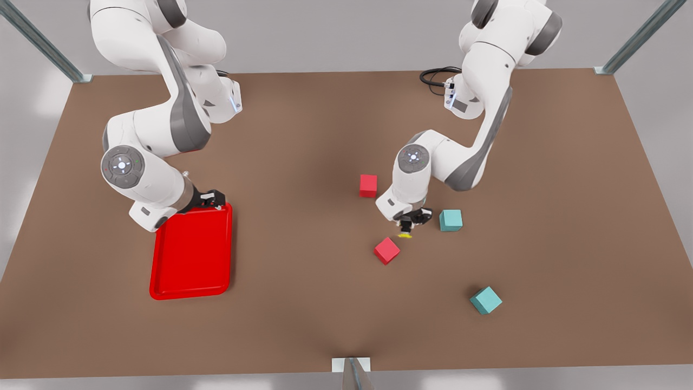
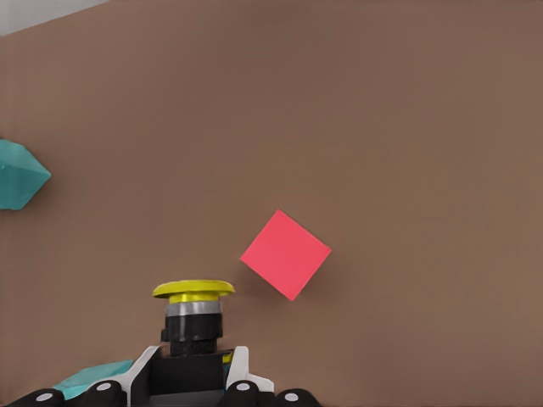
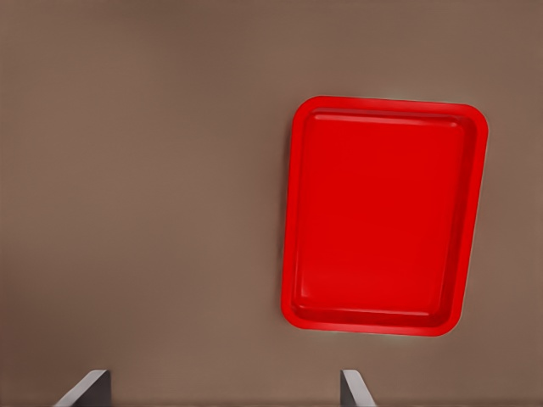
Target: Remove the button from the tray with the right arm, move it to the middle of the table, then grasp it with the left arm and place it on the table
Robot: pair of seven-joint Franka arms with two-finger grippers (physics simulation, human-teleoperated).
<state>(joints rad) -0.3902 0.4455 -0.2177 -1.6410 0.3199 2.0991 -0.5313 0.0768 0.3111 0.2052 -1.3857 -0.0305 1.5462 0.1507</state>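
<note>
One button (image 1: 405, 234), one tray (image 1: 192, 254), two red cubes and two teal cubes lie on the counter (image 1: 303, 303), under two arms. The left gripper (image 1: 407, 230), on the front view's right, holds its jaws clenched on the button's dark body, yellow cap outward, low over the counter's middle. Around it are one red cube (image 1: 386, 250) just beside the button, another red cube (image 1: 368, 185) farther back, a teal cube (image 1: 450, 220) just beside the gripper, and a second teal cube (image 1: 485, 300) well apart toward the front edge. The right gripper (image 1: 212, 199) hangs over the tray's far rim, jaws released and holding nothing. The tray has nothing in it.
</note>
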